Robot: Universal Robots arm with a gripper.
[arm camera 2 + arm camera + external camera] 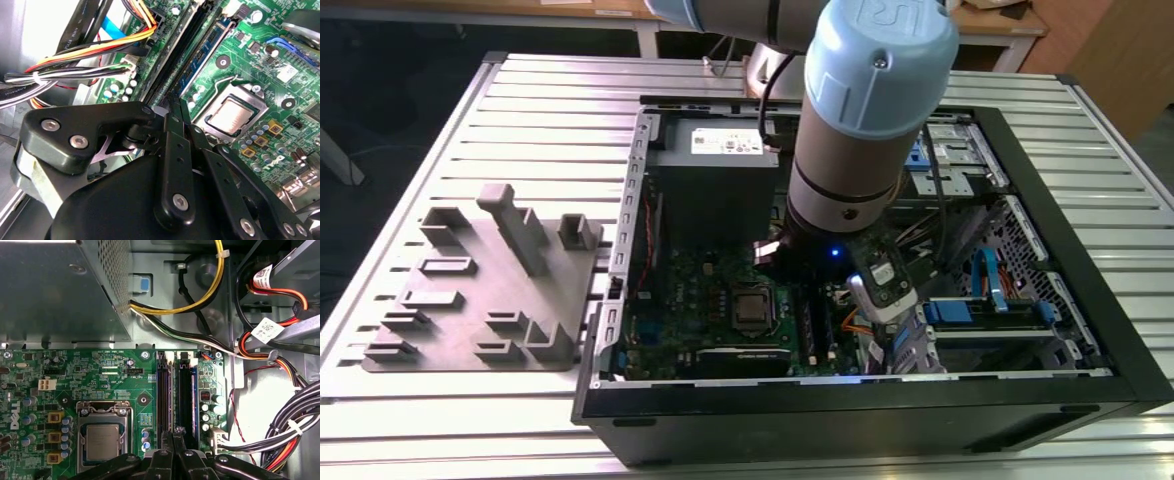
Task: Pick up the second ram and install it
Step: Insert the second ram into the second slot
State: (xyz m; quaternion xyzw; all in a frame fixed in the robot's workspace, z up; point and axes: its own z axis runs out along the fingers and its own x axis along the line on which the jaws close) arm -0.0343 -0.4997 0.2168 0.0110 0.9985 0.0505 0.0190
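The arm (861, 130) reaches down into an open computer case (1087, 300) that lies on its side on the slatted metal table (560, 110). On the exterior view's left, just beside the case, a grey fixture plate (467, 300) with upright blocks rests on the table.

In both wrist views the pincer (176, 106) (177, 432) is clenched. Its two slim black fingertips (172, 102) are pressed together, and nothing can be seen between them. The tips hang low over the green motherboard (260, 60), above the bank of long memory slots (185, 390) that lies between the processor (102, 440) and the bundle of coloured cables (90, 55).

The second ram (205, 50), a narrow dark stick with a bluish face, stands on edge in the slot on the processor's side of the bank. It runs lengthwise away from the pincer. One end of it lies just beside the closed tips, and the rest stretches out beyond them. The pincer does not grip the stick. Whether the tips touch its top edge or stop just short of it cannot be told. The neighbouring black slots run parallel to it on the cable side.

The processor (232, 115) sits in its metal frame close to the stick, well clear of the fingers.
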